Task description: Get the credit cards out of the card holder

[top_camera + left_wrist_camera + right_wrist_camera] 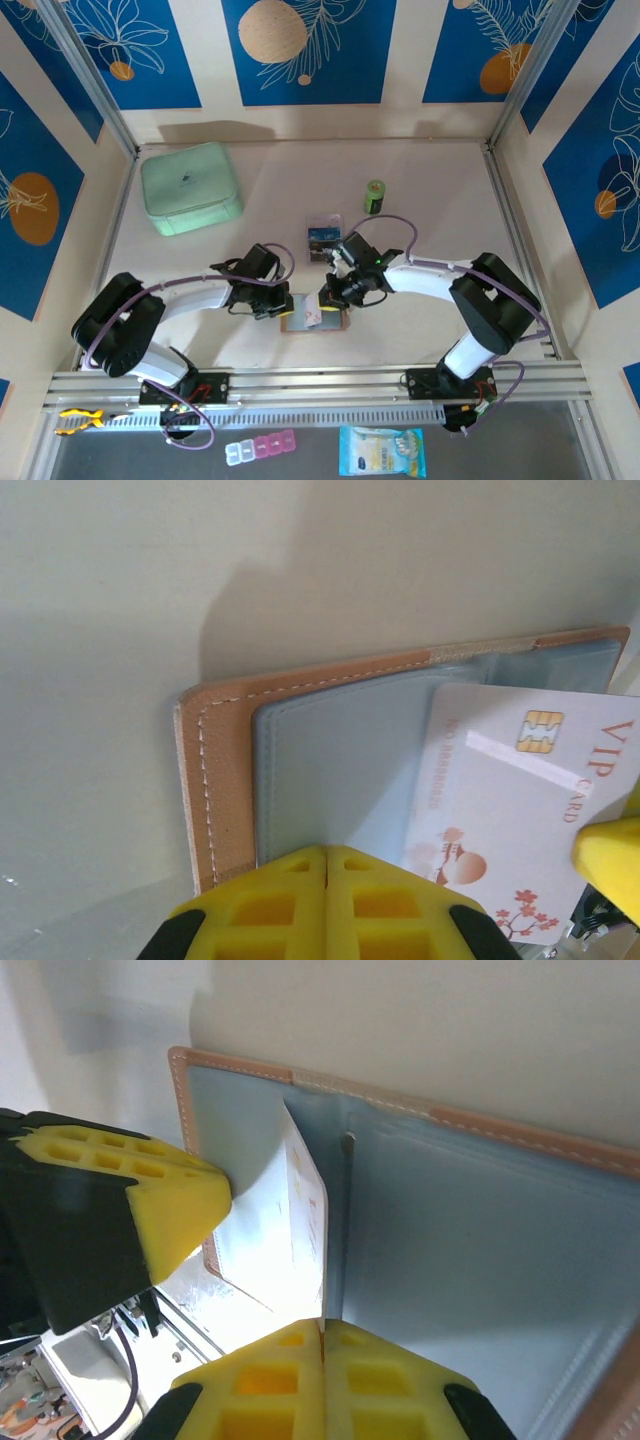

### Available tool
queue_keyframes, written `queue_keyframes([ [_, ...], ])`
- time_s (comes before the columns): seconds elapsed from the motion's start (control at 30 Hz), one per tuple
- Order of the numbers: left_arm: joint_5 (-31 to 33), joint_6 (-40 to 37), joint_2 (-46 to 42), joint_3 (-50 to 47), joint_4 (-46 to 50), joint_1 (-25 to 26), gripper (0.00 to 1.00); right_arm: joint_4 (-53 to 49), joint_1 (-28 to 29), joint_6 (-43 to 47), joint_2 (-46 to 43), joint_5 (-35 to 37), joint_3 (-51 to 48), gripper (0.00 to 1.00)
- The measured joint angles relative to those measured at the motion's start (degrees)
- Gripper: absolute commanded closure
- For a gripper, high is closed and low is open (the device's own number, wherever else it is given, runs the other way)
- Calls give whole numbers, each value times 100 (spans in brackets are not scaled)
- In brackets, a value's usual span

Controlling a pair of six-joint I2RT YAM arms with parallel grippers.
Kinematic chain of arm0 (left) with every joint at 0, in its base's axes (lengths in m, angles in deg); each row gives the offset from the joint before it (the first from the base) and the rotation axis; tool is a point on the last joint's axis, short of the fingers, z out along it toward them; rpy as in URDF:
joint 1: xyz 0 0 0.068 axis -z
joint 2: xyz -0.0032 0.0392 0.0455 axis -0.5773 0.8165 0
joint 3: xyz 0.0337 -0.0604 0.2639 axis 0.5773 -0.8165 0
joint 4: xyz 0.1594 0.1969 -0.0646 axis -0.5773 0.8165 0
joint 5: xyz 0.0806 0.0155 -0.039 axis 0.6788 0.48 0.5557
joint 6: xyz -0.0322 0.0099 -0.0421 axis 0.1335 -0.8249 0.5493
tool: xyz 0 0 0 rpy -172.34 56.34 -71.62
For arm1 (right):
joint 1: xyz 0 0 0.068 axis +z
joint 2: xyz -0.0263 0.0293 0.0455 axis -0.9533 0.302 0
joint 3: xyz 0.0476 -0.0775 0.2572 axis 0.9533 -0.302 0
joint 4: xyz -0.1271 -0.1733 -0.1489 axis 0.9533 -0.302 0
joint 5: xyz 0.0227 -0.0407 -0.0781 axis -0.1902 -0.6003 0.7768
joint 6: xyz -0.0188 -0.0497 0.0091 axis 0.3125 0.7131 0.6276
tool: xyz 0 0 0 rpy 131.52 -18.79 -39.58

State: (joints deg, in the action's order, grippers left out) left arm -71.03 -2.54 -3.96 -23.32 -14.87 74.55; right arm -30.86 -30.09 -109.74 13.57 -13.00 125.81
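The card holder lies open and flat on the table, low in the middle of the top view, with its tan edge around a grey-blue inside. One white card with a gold chip and pink flowers sticks up out of the fold. Its far end sits in the pocket and its near end is lifted up. The right gripper has its two yellow fingers pressed together on the near edge of that card, so it is pinching the card. The left gripper is at the bottom of its own view, fingers tight together, sitting on the left flap of the holder. It looks like it is holding the flap down, but I cannot tell if a bit of flap is nipped between the fingers. A little above the holder in the top view lies a clear box with a blue and a black card in it. Farther off are a green tube to the upper right and a big mint-green case to the upper left. I think the step now is pulling this white card free. Next the right gripper should slide the card straight out along the pocket. The left one should keep the holder down so it does not lift. Then the card can go in the box.
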Motion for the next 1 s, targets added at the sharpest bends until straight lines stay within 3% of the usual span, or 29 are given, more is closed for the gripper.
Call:
queue_keyframes([
  [0.43, 42, 2, -7, 55, 122, 0, 100, -1060, -37, 413, -238, 435, 297, 98],
  [1.0, 9, 33, 87, 52, -66, 42, 100, -1147, 234, 404, 160, 555, 623, 97],
])
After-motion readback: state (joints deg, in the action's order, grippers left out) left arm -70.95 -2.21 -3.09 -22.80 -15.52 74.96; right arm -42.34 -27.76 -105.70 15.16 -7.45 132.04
